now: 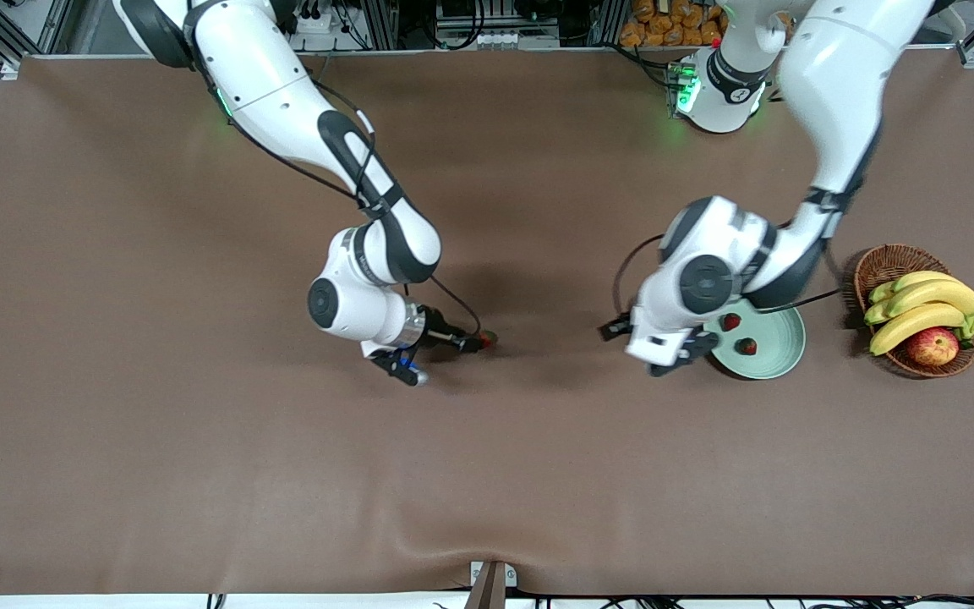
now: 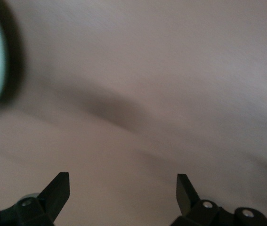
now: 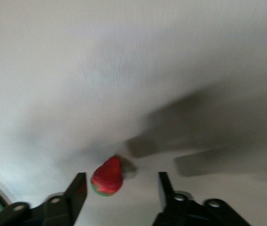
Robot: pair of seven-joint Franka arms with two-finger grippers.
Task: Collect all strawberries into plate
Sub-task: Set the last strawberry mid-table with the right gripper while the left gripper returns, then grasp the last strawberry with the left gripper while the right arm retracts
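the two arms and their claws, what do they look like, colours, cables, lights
Both arms have glossy white shells with dark grey joint bands. A thin black cable runs along each and loops near the wrist. A green light glows on the right arm's upper link and at the left arm's base. The left claw and right claw have short black fingers; the right wrist has a silver collar.

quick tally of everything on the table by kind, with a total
small dark-red strawberries: 3
round pale mint-green plate: 1
brown wicker basket: 1
yellow bananas: 3
red-yellow apple: 1
total: 9
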